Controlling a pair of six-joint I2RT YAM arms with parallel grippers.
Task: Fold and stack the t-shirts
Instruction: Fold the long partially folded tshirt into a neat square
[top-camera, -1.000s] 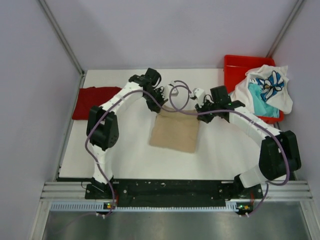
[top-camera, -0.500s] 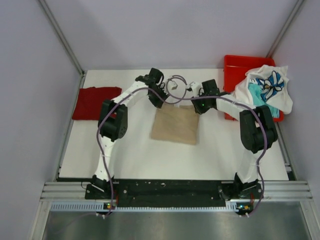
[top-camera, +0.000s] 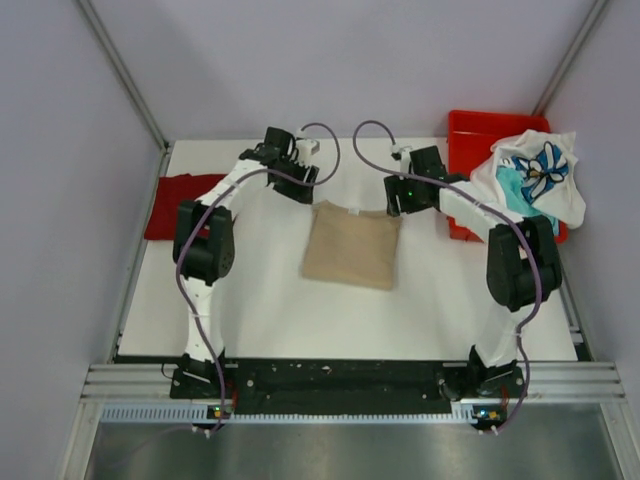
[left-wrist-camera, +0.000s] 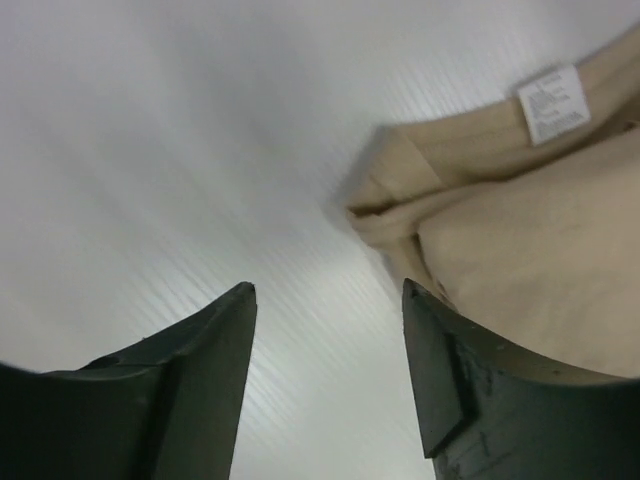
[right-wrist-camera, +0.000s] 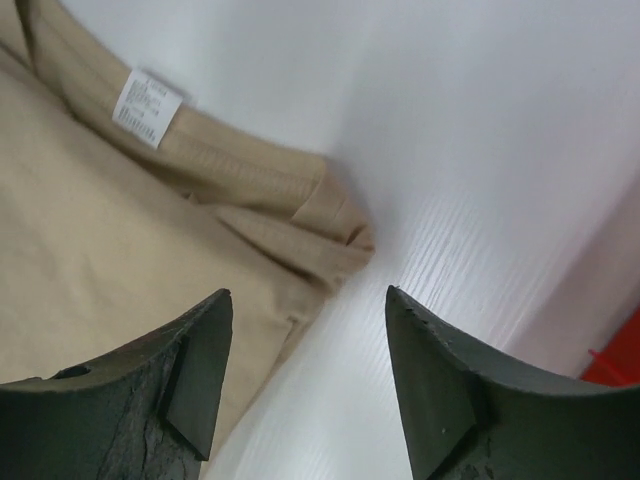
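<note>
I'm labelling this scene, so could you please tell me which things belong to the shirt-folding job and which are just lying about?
Job: tan shirt, red shirt, white shirt, teal shirt.
Lying about: bin, table.

The top view looks steeply down from above and behind the arm bases (top-camera: 203, 381), which sit at the bottom of its frame, and takes in the whole worktop (top-camera: 260, 300) from afar. Each wrist view sits low and close, looking out between its own fingers: left pincer (left-wrist-camera: 328, 300), right pincer (right-wrist-camera: 308, 300). All three share the tan shirt (top-camera: 350, 248) at its edge with the label (left-wrist-camera: 553, 100). That edge is at upper right in the left wrist view, upper left in the right wrist view and centre in the top view.
</note>
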